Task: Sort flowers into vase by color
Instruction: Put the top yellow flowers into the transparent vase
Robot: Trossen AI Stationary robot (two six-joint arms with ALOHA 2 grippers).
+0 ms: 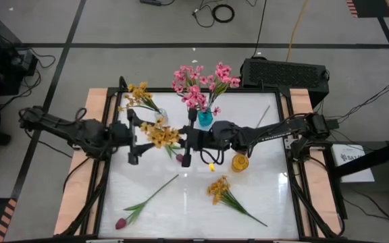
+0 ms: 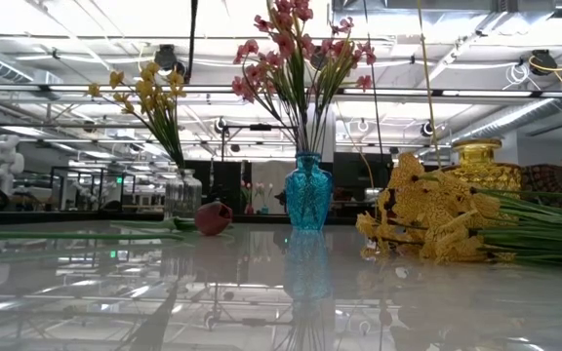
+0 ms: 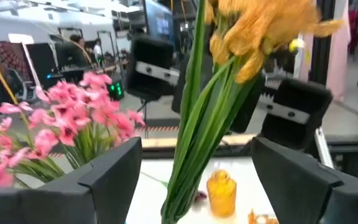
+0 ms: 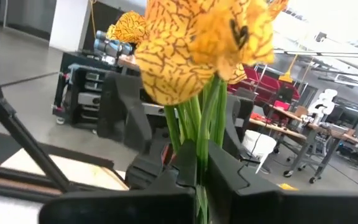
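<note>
A yellow-orange spray [image 1: 161,135] hangs in the air at the table's middle, with my right gripper [image 1: 183,140] shut on its green stems. My left gripper [image 1: 135,138] is open just left of it. Its fingers [image 3: 104,180] stand on either side of the stems [image 3: 194,143] without touching them. Behind stand a blue vase [image 1: 204,118] with pink flowers [image 1: 198,84] and a clear vase [image 1: 161,120] with yellow flowers [image 1: 138,94]. An amber vase [image 1: 240,163] holds no flowers. On the table lie two magenta tulips [image 1: 147,199] and another yellow spray [image 1: 225,192]. My right gripper pinches the bundle of green stems [image 4: 199,155] between its two fingers, a little below the yellow blossoms [image 4: 191,43]. The fingers come level from the table's right and lie across the stems. The spray stands roughly upright, blossoms up, clear of the table.
One magenta tulip lies under the grippers, and a small yellow tag is on my right arm's cable. The table's near half has open room between the other tulip and the second spray. A black box [image 1: 286,72] sits beyond the far right corner.
</note>
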